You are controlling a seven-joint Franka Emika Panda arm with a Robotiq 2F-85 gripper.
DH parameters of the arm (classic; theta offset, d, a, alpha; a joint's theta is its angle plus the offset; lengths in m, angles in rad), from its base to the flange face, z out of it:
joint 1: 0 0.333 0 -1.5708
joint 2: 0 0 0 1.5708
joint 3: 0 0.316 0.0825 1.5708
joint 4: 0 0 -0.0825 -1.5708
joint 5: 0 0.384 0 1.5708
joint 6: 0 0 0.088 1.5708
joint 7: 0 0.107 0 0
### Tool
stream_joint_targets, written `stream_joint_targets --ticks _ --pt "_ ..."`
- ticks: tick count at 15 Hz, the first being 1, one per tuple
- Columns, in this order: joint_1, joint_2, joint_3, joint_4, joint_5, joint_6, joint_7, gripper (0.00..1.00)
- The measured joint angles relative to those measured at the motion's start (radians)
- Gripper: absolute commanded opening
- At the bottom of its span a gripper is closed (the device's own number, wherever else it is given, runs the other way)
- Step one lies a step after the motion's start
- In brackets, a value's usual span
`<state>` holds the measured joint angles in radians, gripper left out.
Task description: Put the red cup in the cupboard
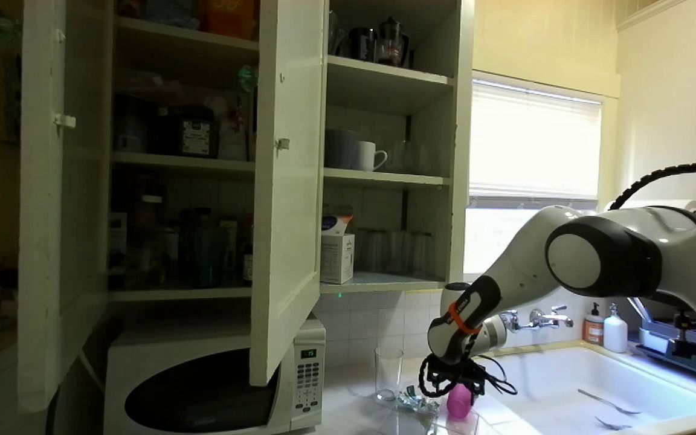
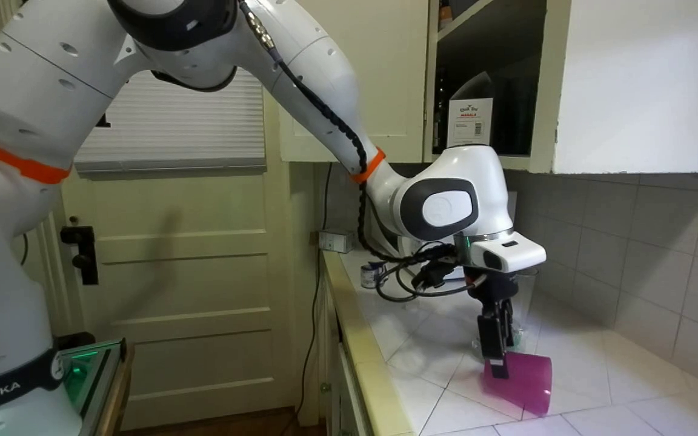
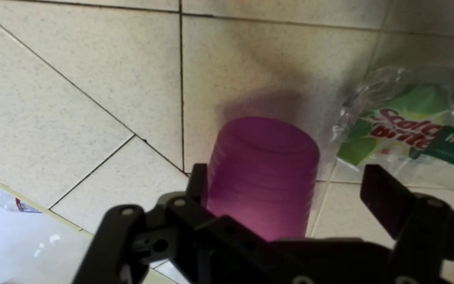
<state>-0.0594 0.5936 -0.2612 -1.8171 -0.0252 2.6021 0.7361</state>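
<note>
In an exterior view, the cupboard stands open on the left, above a white microwave; next come a clear glass, a crinkly packet and the red cup, lying on its side on the surface. The tool has its fingers wide apart, with the cup between them, closer to one. A white sink is on the right.

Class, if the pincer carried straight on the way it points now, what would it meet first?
Probably the counter: the pincer points down, with the red cup between its fingers. One finger looks close beside the cup and may brush it first; depth is unclear.
</note>
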Motion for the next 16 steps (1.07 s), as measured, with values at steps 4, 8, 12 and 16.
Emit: stream_joint_targets --ticks 4,8,12,16 --pt "0.020 0.022 -0.022 0.002 0.000 -0.004 0.015 0.58" --pt "0.036 0.034 -0.038 0.003 0.000 -0.008 0.050 0.44" --pt "0.087 0.032 -0.084 -0.001 -0.040 -0.031 0.109 0.44" --pt "0.216 -0.021 -0.159 -0.077 -0.235 -0.014 0.180 0.44"
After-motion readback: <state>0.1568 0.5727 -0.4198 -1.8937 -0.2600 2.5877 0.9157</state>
